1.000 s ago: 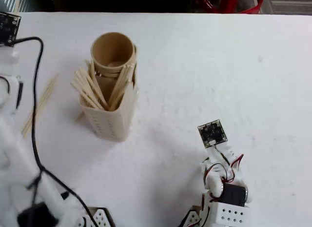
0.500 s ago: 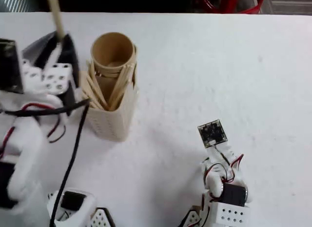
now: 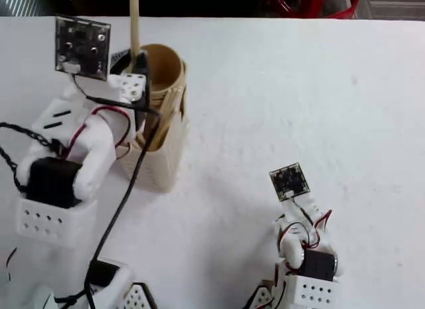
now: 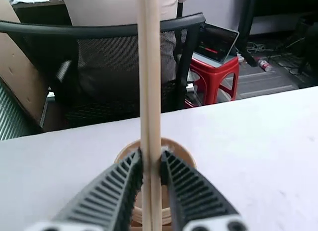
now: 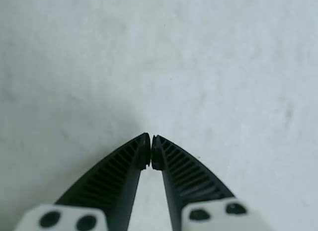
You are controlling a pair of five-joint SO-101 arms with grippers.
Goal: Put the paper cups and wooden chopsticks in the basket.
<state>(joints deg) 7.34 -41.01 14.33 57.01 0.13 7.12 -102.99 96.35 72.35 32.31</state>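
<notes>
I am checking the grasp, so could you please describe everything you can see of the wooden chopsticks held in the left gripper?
The wooden chopsticks are pale, straight sticks, seemingly two pressed side by side. They stand upright, pinched between the black ribbed fingers of the left gripper, and extend well above it. Their lower parts run down in front of the paper cup in the basket; whether they touch it cannot be told.

Tan paper cup (image 3: 165, 68); cream basket (image 3: 157, 168), dot-perforated; pale wood chopsticks (image 4: 150, 67); black ribbed left claw (image 4: 151, 164).
</notes>
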